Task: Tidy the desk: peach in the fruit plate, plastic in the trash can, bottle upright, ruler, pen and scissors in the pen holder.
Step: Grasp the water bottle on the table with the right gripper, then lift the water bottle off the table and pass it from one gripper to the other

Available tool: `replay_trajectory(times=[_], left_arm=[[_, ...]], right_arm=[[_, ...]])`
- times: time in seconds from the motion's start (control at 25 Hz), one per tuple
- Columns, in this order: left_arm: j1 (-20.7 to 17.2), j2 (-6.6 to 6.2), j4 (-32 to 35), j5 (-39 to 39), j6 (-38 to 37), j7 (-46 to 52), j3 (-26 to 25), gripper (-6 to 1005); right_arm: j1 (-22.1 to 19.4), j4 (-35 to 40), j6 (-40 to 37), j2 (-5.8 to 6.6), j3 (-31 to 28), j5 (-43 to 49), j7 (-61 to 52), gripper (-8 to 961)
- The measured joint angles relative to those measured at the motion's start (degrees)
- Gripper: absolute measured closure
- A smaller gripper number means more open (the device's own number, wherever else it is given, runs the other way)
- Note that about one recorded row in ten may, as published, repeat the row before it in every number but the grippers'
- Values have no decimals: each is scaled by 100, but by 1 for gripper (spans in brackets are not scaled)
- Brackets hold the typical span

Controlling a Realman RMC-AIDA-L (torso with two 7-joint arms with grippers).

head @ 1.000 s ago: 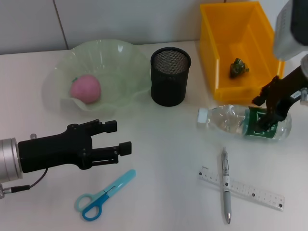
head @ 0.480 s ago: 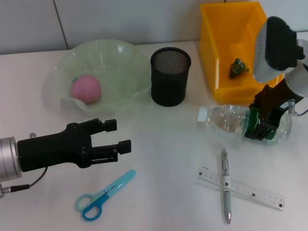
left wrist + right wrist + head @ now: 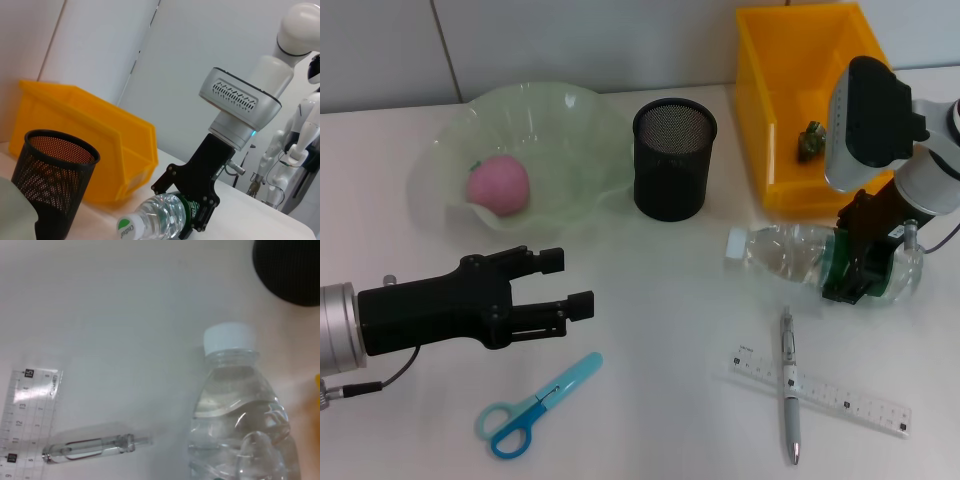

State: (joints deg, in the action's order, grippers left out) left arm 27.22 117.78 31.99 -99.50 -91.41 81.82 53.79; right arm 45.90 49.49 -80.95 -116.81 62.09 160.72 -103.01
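Observation:
The clear water bottle point(image 3: 785, 253) lies on its side, white cap pointing left. My right gripper point(image 3: 857, 272) is shut around its green-labelled end; the left wrist view shows that gripper point(image 3: 189, 207) straddling the bottle point(image 3: 159, 226). The pink peach point(image 3: 498, 184) sits in the green fruit plate point(image 3: 570, 120). The black mesh pen holder point(image 3: 674, 158) stands upright. The blue scissors point(image 3: 535, 405), the pen point(image 3: 789, 398) and the clear ruler point(image 3: 830, 395) lie on the desk. The crumpled plastic point(image 3: 813, 140) is in the yellow bin point(image 3: 760, 110). My left gripper point(image 3: 568, 283) is open and empty above the scissors.
The pen lies across the ruler at the front right. The right wrist view shows the bottle point(image 3: 240, 410), the pen point(image 3: 90, 447), the ruler point(image 3: 27, 415) and the pen holder's rim point(image 3: 290, 270). The yellow bin stands just behind the bottle.
My right gripper has turned and come down over the bottle's labelled end, and its wrist now hangs over the bin's front. The bottle has shifted slightly left. The left arm has not moved.

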Motion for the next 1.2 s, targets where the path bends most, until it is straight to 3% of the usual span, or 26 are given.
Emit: replay_trajectory(times=[0.6,0.96,1.2], left_arm=[[-10,9,0,6,1,0,-1,149],[-27,9,0,37,1,-22,-5,151],[-5,9,0,41,-11,-17,-13,152]], right_arm=[[-96,79,224,-54,51,-16,120,175],[-228,364,-116,-22,-42,-400,293,177],[-333,704,-462,-1,-466,-692,409,180]])
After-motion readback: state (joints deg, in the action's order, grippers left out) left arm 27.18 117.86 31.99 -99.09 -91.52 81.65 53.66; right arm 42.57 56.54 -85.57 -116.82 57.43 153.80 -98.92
